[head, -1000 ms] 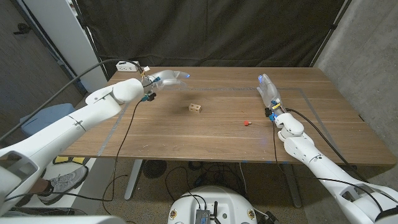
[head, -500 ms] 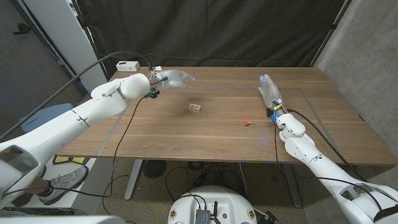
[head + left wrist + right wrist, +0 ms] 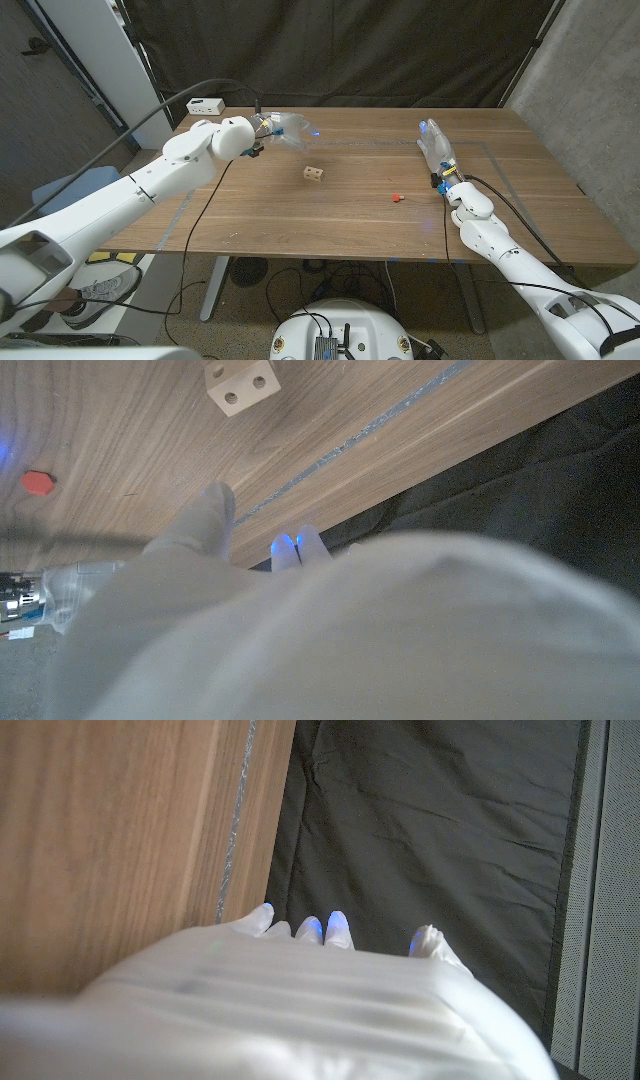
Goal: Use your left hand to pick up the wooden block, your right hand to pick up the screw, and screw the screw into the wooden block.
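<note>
From the head view, the small pale wooden block with round holes (image 3: 314,174) sits on the brown wooden table (image 3: 300,215) near its middle, and the small red screw (image 3: 396,198) lies well apart from it on the right arm's side — both untouched. The left hand (image 3: 287,129) hovers above the table behind the block, fingers spread and empty, likely lining up to come down on it. The right hand (image 3: 433,146) waits beyond the screw, fingers extended, holding nothing.

The left wrist view shows block (image 3: 241,384) and screw (image 3: 37,482) ahead of its hand (image 3: 225,550).

The right wrist view shows its hand (image 3: 320,945) by the table edge — grasp state unclear there.
</note>
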Controlling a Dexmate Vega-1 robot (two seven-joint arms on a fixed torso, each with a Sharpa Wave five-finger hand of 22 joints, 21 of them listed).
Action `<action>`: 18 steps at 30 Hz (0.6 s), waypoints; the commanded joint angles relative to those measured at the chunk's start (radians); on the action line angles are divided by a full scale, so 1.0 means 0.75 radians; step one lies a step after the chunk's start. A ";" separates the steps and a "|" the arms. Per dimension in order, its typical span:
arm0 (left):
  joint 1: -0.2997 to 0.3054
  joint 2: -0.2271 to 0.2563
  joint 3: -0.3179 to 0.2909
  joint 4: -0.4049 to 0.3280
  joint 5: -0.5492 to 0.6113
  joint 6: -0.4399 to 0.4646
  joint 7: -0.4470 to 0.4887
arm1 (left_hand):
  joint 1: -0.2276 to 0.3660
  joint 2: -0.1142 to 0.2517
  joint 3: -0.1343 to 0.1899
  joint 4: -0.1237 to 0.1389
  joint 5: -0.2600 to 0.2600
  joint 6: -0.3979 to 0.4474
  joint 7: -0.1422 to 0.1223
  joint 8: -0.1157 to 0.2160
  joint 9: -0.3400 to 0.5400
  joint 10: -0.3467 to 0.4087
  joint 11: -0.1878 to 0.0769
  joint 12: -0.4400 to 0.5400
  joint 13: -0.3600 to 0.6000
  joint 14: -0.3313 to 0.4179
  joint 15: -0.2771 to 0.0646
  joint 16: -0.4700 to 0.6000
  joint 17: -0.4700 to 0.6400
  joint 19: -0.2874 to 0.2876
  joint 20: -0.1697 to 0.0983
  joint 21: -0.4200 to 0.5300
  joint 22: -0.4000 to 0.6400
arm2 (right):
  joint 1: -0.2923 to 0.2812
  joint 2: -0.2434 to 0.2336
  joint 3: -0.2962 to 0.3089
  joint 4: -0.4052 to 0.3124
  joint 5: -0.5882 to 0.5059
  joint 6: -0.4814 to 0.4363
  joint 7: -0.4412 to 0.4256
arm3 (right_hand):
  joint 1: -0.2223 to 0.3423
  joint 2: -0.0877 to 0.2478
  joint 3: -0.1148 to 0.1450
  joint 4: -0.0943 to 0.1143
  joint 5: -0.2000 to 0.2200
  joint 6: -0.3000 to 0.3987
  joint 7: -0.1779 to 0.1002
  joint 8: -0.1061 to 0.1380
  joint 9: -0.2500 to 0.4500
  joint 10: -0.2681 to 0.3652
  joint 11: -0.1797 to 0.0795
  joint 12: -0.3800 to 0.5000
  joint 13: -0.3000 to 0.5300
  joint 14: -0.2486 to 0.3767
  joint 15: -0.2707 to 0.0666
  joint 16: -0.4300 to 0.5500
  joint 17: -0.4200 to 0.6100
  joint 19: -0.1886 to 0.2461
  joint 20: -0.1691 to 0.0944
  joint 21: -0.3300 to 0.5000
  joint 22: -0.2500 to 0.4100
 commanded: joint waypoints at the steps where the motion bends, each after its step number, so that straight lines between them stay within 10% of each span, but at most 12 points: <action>1: -0.055 -0.066 0.066 -0.034 0.229 0.105 -0.195 | 0.035 -0.008 -0.013 0.006 -0.002 -0.029 0.004 -0.020 0.003 -0.016 0.005 -0.013 0.003 -0.022 0.020 -0.007 0.003 -0.041 0.011 -0.005 0.006 | -0.007 0.000 0.008 0.006 0.011 0.003 0.005 | 0.002 -0.007 0.007 -0.004 0.005 0.004 -0.006 0.007 0.003 0.001 -0.009 0.008 0.003 -0.008 -0.005 0.008 0.003 0.004 -0.023 0.006 0.006; 18: -0.129 -0.151 0.131 0.026 0.375 0.047 -0.357 | 0.074 -0.016 -0.029 0.009 0.000 -0.051 0.006 -0.035 0.004 -0.010 -0.002 -0.016 0.010 -0.058 0.037 -0.010 0.004 -0.095 0.040 -0.006 0.006 | -0.028 0.007 0.019 -0.001 0.017 0.012 -0.021 | 0.001 -0.007 0.010 -0.005 0.004 0.004 -0.007 0.008 0.004 0.000 -0.008 0.007 0.003 -0.009 -0.003 0.007 0.003 0.004 -0.021 0.006 0.006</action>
